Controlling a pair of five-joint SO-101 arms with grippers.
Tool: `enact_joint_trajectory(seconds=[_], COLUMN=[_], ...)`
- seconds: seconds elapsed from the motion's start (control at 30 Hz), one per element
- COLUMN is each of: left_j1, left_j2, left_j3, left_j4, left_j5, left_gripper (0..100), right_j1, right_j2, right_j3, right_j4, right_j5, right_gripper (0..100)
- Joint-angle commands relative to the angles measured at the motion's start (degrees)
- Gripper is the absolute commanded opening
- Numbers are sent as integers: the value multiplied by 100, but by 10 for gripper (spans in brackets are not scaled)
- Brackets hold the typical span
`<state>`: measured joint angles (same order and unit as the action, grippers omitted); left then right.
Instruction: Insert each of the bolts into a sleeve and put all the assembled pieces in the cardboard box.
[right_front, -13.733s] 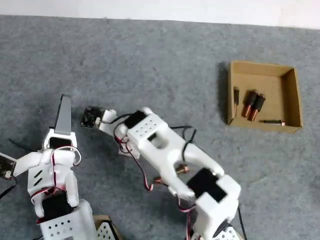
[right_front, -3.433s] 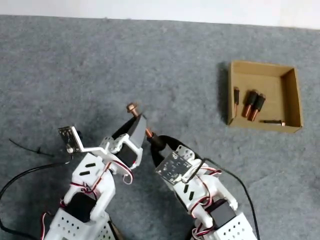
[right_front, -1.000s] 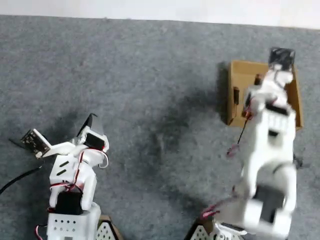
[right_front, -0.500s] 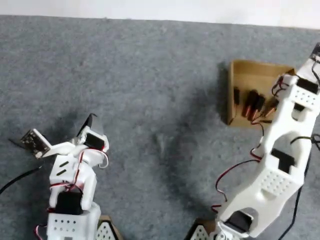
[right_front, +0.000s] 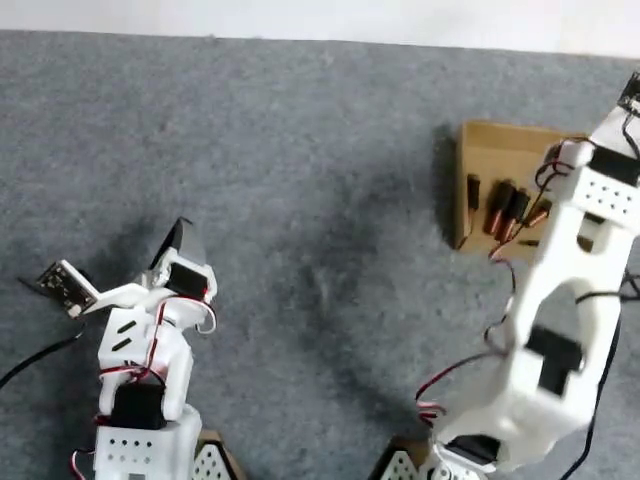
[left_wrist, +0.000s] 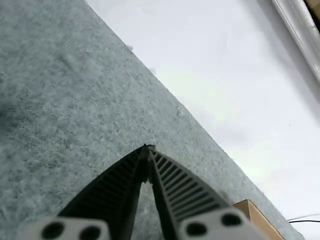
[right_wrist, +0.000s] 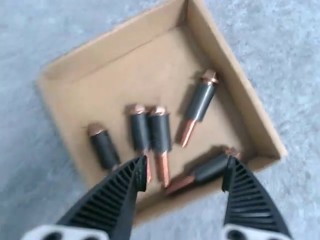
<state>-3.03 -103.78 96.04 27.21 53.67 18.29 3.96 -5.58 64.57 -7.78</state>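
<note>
While hung over the cardboard box at the upper right of the high view, carries nothing. Wide spread on the right jaws, empty, both tips over the box as seen from the right wrist, well above its floor. Probably placed so because that is the drop spot: over the box. Stretched up the right edge of the high view to get there: the right arm.

Folded back at the lower left, well apart from the box: the left arm. Tips of the left jaws pressed together, pinching nothing, aimed out over grey tabletop. Likely parked there to leave room for the other arm.

Five assembled pieces in the box, each a copper-coloured bolt in a dark sleeve: a lone piece, a touching pair, a slanted piece near one wall, a last piece lying along another wall. Judged from that count, close to finished, if not finished.

From the right wrist: all five pieces and how each lies. From the high view: part of the box floor hidden under the arm, so fewer pieces to count, yet both arms and their spacing plain at once. From the left wrist: the meeting of the jaw tips, hard to read from above, plus one corner of the box far off.
</note>
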Motion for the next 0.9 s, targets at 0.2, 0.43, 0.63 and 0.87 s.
enact_joint_trajectory(seconds=[0.2, 0.43, 0.63, 0.87], left_j1=[-40, -40, -40, -40], left_j2=[-57, -57, -57, -57], left_j3=[119, 119, 119, 119], left_j4=[-158, -158, -158, -114], left_j5=[-62, -62, -62, -308], left_gripper=[7, 7, 7, 7], right_j1=[-1007, -1349, -1349, -1481], right_j2=[-4154, -7222, -9798, -10712], right_j3=[4927, 8321, 10097, 11046], right_j4=[-1938, -3099, -3081, -2651], right_j5=[-26, -18, -18, -18], right_gripper=[216, 216, 216, 217])
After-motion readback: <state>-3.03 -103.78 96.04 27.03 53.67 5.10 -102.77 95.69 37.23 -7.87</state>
